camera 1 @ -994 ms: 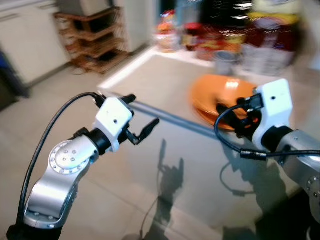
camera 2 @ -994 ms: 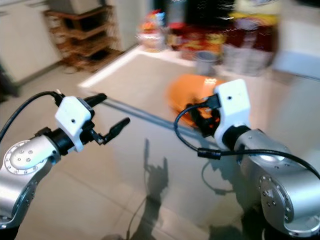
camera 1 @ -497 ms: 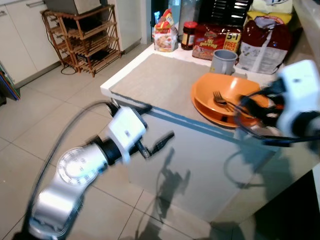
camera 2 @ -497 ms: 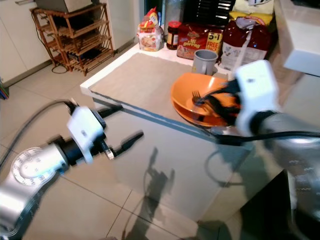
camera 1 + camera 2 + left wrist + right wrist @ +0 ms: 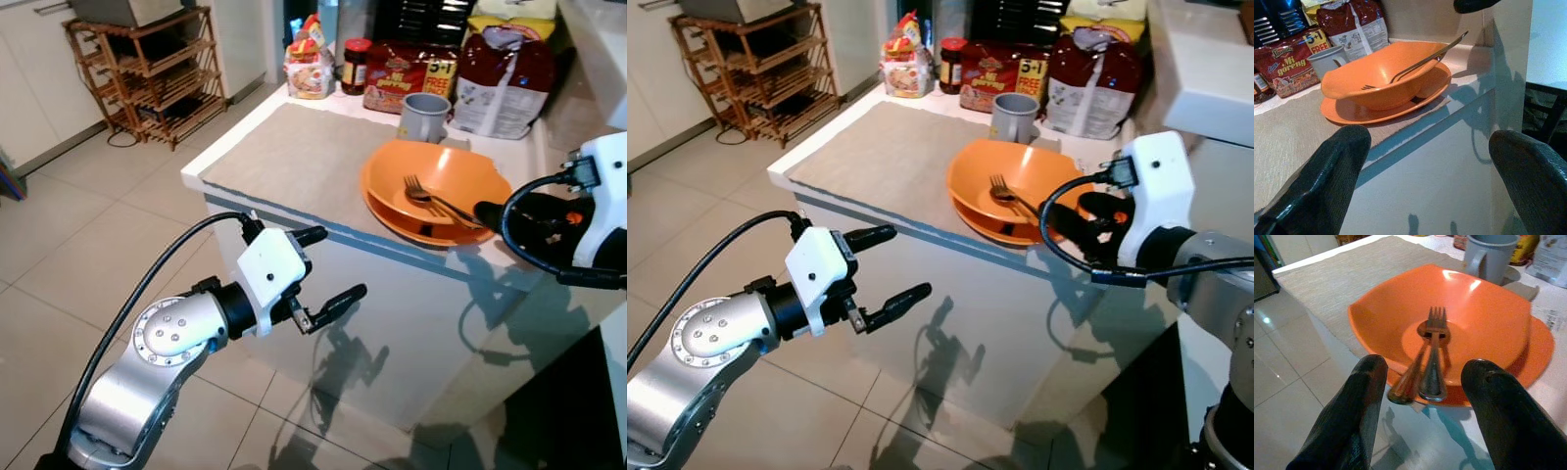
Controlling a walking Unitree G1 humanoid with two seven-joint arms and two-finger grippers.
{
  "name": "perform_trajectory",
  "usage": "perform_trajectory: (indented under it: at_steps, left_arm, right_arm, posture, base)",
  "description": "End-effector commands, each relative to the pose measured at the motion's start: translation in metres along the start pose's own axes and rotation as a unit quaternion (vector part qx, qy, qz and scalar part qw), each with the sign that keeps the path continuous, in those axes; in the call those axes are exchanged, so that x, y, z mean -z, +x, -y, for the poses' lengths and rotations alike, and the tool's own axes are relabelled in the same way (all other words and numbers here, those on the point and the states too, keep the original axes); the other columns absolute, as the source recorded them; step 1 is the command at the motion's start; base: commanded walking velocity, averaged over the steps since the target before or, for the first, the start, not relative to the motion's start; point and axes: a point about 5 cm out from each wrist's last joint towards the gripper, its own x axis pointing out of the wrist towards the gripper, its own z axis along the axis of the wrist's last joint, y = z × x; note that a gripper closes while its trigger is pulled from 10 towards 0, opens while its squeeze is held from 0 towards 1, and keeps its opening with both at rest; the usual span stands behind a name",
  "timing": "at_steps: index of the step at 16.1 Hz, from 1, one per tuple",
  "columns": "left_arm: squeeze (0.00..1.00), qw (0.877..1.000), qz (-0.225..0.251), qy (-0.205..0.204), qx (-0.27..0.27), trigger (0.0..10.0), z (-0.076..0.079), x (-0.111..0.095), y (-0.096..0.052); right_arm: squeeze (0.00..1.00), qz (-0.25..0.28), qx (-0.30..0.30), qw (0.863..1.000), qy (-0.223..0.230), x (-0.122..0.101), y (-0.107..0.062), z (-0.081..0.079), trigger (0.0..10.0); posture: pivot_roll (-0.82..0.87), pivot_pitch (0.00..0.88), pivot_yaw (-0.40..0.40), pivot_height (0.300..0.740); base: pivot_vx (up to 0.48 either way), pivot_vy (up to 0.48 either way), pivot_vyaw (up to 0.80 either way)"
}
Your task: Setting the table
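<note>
An orange bowl [image 5: 436,181] sits on an orange plate [image 5: 397,223] on the white counter. A fork [image 5: 1434,357] and a spoon handle [image 5: 1409,377] lie in the bowl. A grey mug [image 5: 423,116] stands just behind it. A beige placemat [image 5: 294,147] covers the counter's left part. My right gripper [image 5: 1426,367] is open, level with the bowl's near right rim and pointing at the cutlery handles. My left gripper [image 5: 341,262] is open and holds nothing, hanging over the floor in front of the counter's side.
Food packets [image 5: 407,73], a jar [image 5: 355,67], a snack bag [image 5: 310,61] and a large bag [image 5: 500,69] line the counter's back. A wooden rack [image 5: 147,69] stands far left on the tiled floor. Another white surface [image 5: 1205,69] rises at the right.
The camera has swung and steadied, so the blur is gone. My right gripper has shifted from in front of the bowl to its right side. The left gripper stays open.
</note>
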Motion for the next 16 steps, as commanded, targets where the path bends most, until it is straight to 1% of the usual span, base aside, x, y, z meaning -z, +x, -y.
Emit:
perform_trajectory:
  at_steps: [1, 4, 6, 10, 16]
  left_arm:
    - [0.0, 1.0, 0.004, 0.006, 0.016, 10.0, 0.003, -0.004, 0.0]
    - [0.0, 1.0, 0.006, 0.004, 0.03, 10.0, 0.007, -0.006, 0.003]
    - [0.0, 0.999, 0.003, 0.003, 0.032, 10.0, 0.008, -0.006, 0.002]
    - [0.0, 0.999, -0.004, 0.0, 0.042, 10.0, 0.013, -0.005, 0.002]
    - [0.0, 0.999, -0.008, -0.003, 0.045, 10.0, 0.014, -0.005, 0.001]
  right_arm:
    - [0.0, -0.001, -0.003, 1.0, -0.006, -0.002, 0.0, -0.001, 10.0]
    - [0.0, -0.028, -0.014, 0.999, -0.03, 0.001, -0.002, -0.005, 10.0]
    - [0.0, -0.045, -0.027, 0.998, -0.044, 0.005, -0.002, -0.01, 10.0]
    - [0.0, -0.05, -0.042, 0.997, -0.05, 0.007, 0.001, -0.016, 10.0]
    - [0.0, -0.061, -0.022, 0.995, -0.07, 0.014, 0.012, -0.018, 10.0]
  posture:
    - [-0.08, 0.0, -0.005, 0.74]
    - [-0.08, 0.0, -0.004, 0.74]
    - [-0.08, 0.0, -0.01, 0.74]
    - [-0.08, 0.0, -0.015, 0.74]
    - [-0.08, 0.0, -0.021, 0.74]
  base:
    - [0.0, 0.0, 0.0]
    - [0.0, 0.0, 0.0]
    - [0.0, 0.0, 0.0]
    - [0.0, 0.0, 0.0]
    - [0.0, 0.0, 0.0]
